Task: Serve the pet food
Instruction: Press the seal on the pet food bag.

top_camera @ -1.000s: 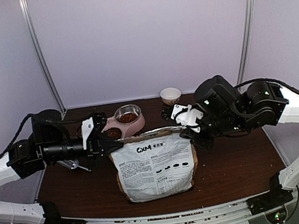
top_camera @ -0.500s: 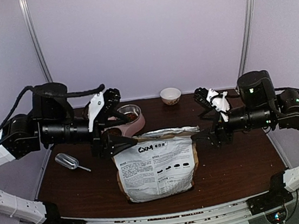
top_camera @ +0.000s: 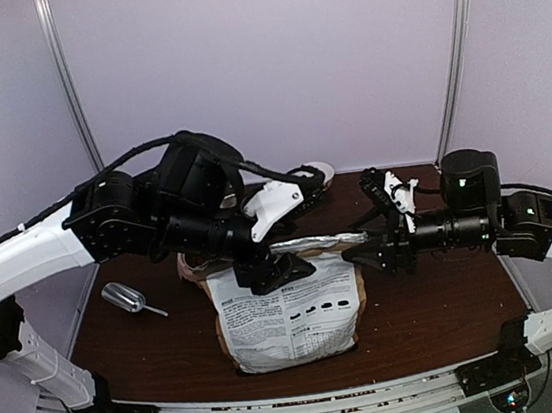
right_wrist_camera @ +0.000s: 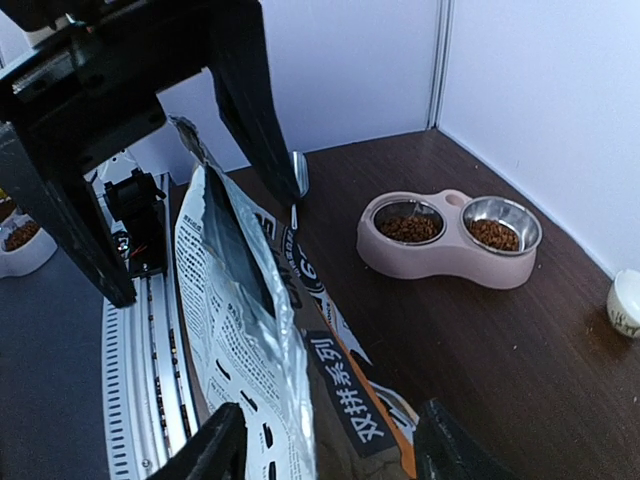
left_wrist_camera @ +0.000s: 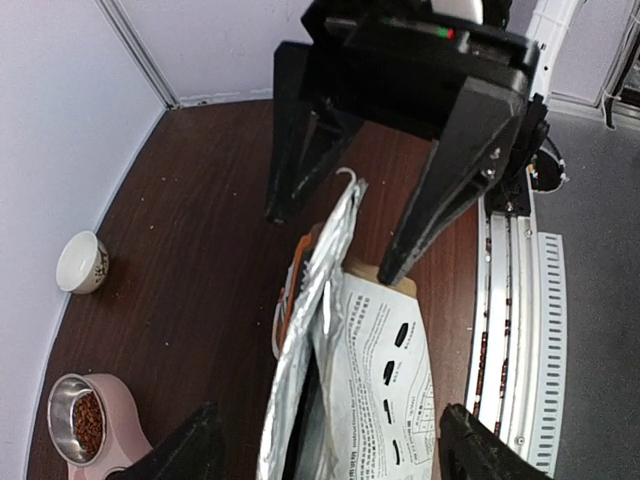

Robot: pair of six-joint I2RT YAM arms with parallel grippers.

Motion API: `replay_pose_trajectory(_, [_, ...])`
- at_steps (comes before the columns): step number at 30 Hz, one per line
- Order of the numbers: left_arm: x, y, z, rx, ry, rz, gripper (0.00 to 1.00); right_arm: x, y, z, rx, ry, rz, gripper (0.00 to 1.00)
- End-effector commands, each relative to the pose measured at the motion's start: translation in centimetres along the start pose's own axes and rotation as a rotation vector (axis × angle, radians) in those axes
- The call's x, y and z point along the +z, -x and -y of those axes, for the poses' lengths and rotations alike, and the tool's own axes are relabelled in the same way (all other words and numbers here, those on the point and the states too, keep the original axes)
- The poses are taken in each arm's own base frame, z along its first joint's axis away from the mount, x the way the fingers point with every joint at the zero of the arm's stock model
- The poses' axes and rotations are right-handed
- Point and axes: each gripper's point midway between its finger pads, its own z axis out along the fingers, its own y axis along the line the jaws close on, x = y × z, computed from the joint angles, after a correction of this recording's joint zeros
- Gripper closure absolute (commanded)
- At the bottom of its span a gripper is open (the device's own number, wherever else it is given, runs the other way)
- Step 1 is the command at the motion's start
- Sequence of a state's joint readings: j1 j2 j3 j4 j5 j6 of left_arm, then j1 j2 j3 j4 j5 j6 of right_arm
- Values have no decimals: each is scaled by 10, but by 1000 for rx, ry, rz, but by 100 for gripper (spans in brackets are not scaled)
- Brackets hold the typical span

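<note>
The white-and-kraft pet food bag (top_camera: 287,311) stands mid-table, its silver-lined top (left_wrist_camera: 320,270) pinched nearly flat. Its inside is dark, so no kibble shows there. Brown pet food (right_wrist_camera: 405,228) fills both steel bowls of the pink feeder (right_wrist_camera: 440,262). My left gripper (top_camera: 264,268) hangs open over the middle of the bag's top edge, its fingers either side of the rim (left_wrist_camera: 330,410) without touching it. My right gripper (top_camera: 367,246) is open at the right top corner, the bag's edge lying between its fingers (right_wrist_camera: 332,408).
A metal scoop (top_camera: 126,298) lies on the table at the left. A small white bowl (right_wrist_camera: 625,300) stands by the back wall. In the top view my left arm hides most of the feeder. The table's railed front edge (left_wrist_camera: 510,300) runs close in front of the bag.
Both grippers, shut on the bag's top corners a second ago, have opened. The left arm has lifted and swung right over the bag. The right gripper drew back, then returned to its corner.
</note>
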State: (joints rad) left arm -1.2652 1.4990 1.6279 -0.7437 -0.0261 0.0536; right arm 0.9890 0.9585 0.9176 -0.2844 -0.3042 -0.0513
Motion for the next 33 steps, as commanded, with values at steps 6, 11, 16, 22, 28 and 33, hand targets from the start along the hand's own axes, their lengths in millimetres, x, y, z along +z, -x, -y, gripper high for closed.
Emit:
replay_pose_trajectory(6, [12,9,-8,13,37,-34,25,9,13,-8,-7,81,66,62])
replay_pose_trajectory(11, [22,14,-6,23,23,-36,24,14,8,-8,-6,85,49,69])
replay_pose_trajectory(16, [30,12,-7,40,28,-63,24,16,8,-6,-8,72,51,86])
replay_pose_trajectory(22, [48,-3,-17,49,86,-133,29,12,11,-4,-8,61,67,100])
replay_pose_trajectory(28, [50,2,-28,43,141,-118,47,13,9,-4,-6,62,61,100])
replay_pose_trajectory(33, [46,13,-31,30,139,-71,66,12,9,-3,-5,54,62,100])
